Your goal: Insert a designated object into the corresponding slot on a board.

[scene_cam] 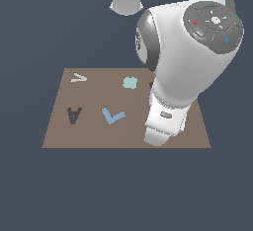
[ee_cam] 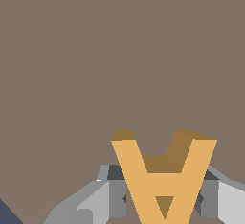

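In the wrist view the designated object, a small flat orange A-shaped block (ee_cam: 162, 180), is held up above the brown board (ee_cam: 119, 65). My gripper (ee_cam: 162, 198) is shut on it, with one grey finger (ee_cam: 117, 194) pressed to each outer leg of the A. In the exterior view the arm's wrist (scene_cam: 160, 121) hangs low over the board's right side (scene_cam: 200, 136) and hides both the gripper and the orange A. The slot, a dark A-shaped recess (scene_cam: 73, 115), is on the board's left side, far from the gripper.
A light-blue L-shaped piece (scene_cam: 112, 115) lies just right of the slot. A white V-shaped piece (scene_cam: 78, 78) sits at the board's far left corner. A pale teal rounded piece (scene_cam: 130, 82) sits at the far middle, with a dark hole (scene_cam: 151, 84) mostly behind the arm.
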Robot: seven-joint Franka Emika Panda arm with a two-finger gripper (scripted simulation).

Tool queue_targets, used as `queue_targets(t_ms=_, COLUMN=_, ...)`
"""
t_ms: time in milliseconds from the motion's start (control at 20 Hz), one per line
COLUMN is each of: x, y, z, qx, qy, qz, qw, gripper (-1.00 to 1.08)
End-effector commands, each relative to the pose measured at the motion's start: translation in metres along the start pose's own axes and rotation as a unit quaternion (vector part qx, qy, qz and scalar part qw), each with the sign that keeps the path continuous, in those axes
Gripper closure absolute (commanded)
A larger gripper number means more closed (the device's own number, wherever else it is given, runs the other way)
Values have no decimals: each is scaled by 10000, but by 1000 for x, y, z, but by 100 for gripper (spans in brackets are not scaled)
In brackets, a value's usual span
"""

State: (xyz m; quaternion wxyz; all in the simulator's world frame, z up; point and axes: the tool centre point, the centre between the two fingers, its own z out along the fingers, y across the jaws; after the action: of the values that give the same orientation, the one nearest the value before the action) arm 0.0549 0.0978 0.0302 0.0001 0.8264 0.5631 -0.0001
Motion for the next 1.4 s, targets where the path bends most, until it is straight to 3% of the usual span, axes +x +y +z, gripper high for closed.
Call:
queue_targets(t_ms=0, x=0, y=0, z=0, qx=0, qy=1, qz=-1, qw=10000, gripper=108)
queue_targets(t_ms=450, x=-2, y=-2, z=0, qx=-1, qy=0, qz=-89, qw=10000, gripper=108)
queue_targets(t_ms=900, x=-17, y=-13, z=-1, qx=-2, qy=0, qz=-683, qw=9977, gripper=108)
queue_targets(t_ms=1350, x=-48, y=-29, z=-2, qx=-4, qy=-1, qz=-1780, qw=9840, gripper=108)
